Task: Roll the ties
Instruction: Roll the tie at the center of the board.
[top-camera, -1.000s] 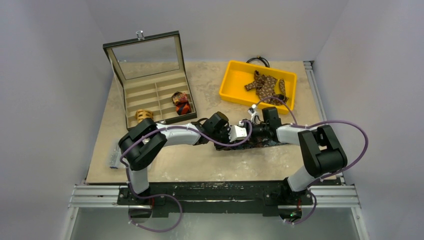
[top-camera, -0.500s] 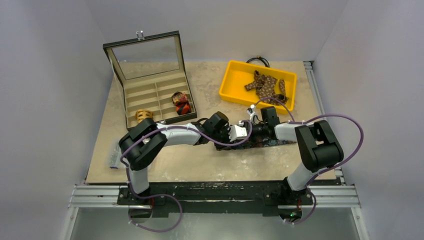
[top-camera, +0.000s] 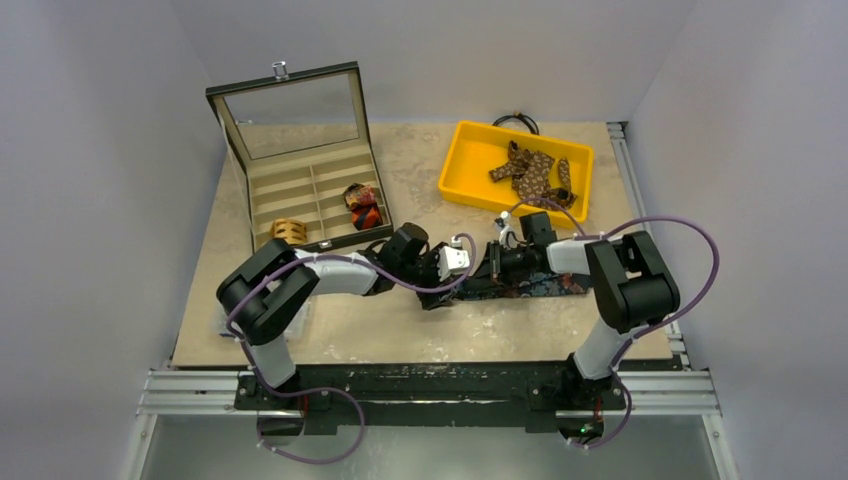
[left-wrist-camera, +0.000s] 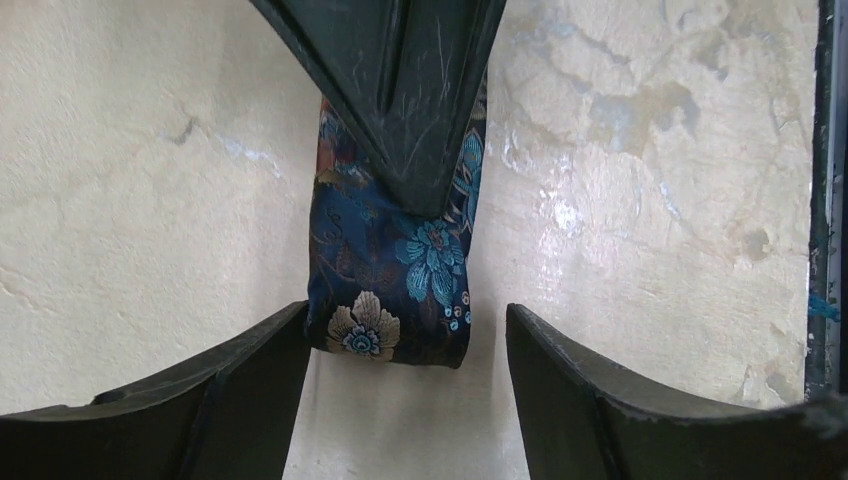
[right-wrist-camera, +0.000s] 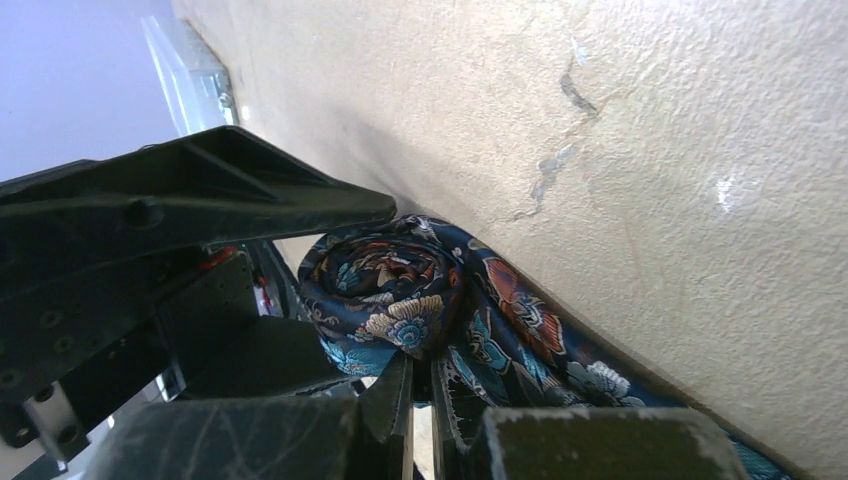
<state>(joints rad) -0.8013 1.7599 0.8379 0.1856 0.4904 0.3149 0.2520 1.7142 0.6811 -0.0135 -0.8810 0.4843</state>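
Here, the left gripper (left-wrist-camera: 405, 318) stands open, one finger either side of the coiled end of the navy floral tie (left-wrist-camera: 392, 285) lying mid-table (top-camera: 400, 335) — and the right gripper (right-wrist-camera: 421, 375), fully closed, rests its tips against that coil.

The navy floral tie (top-camera: 545, 287) (left-wrist-camera: 395, 285) lies flat on the worktop (top-camera: 400, 335), right of centre and toward the near edge, with its left end wound into a small coil. The brown dotted ties (top-camera: 530, 172) lie crumpled in the yellow bin (top-camera: 470, 150) by the far right corner. A coiled red-orange tie (top-camera: 363, 206) and a coiled tan tie (top-camera: 289, 231) sit in separate compartments of the box (top-camera: 300, 190) at the far left.
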